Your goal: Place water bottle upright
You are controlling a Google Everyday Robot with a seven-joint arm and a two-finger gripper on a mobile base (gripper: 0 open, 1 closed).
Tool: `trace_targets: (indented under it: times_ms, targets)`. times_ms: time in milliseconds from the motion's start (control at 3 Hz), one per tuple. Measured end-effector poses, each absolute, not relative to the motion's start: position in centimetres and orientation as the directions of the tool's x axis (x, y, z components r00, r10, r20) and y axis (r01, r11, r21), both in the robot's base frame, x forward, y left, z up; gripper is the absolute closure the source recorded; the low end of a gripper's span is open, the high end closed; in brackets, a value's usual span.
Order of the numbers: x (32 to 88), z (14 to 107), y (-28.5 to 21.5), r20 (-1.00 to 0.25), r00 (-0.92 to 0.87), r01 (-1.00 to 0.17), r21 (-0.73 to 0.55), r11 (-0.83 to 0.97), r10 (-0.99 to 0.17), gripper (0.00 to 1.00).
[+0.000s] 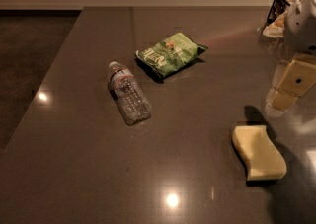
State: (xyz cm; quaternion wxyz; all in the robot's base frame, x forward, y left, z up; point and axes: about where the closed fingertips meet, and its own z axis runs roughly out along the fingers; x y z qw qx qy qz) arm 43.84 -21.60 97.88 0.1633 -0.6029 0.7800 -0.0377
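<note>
The gripper (289, 87) hung over the table's (74, 168) right side; whether it was spread or pressed together could not be told. Well to its left the bottle (129, 94) lay on its side, untouched. The approach seemed not yet begun: the next move likely called for crossing left, grasping the bottle's body and standing it on its base.

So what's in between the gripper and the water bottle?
Just bare table, in the camera view. The gripper hangs at the right edge; the water bottle lies on its side. The green bag sits behind that stretch, sponge in front.
</note>
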Motion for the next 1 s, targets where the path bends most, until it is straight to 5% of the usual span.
trace_targets:
  times_ms: [1000]
  targets:
    - [47.1,97.1,-21.7,-0.197,-0.341,-0.894,-0.236,0.382,-0.919,0.00]
